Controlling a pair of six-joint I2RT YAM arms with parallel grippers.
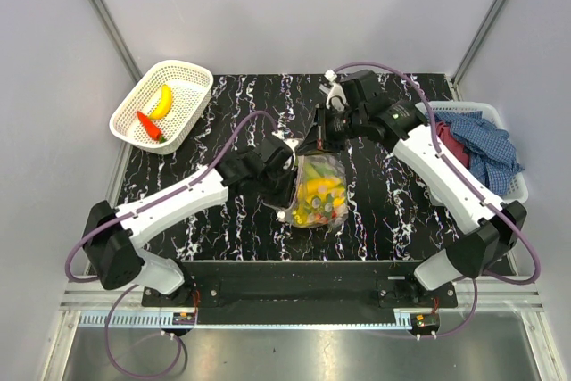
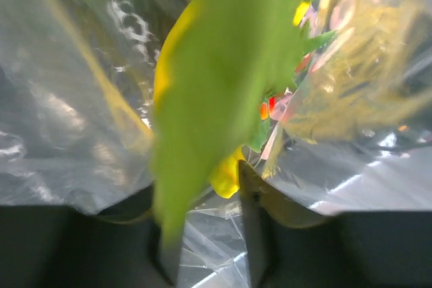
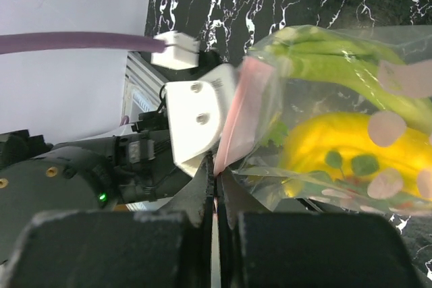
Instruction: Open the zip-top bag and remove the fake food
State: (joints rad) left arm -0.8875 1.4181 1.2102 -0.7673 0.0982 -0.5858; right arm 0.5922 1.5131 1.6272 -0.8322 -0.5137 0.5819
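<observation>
Centre frame: zip-top bag (image 1: 339, 169), mouth open. Jaws of right gripper (image 3: 217, 179) pinch zip strip (image 3: 236, 119); left gripper (image 2: 202, 247) jaws apart inside, around green piece (image 2: 223, 65). In basket (image 1: 192, 66) upper left: banana (image 1: 161, 102), chili (image 1: 149, 125). Most fake food (image 1: 317, 192) not yet out.

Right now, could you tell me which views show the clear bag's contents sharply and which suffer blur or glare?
Top external view: evenly lit, sharp, the clear crinkly plastic zip-top bag glinting slightly. Left wrist view: a long green toy piece fills the lens, badly blurred, glare on the film. Right wrist view: sharp, a yellow toy piece readable through the plastic.
</observation>
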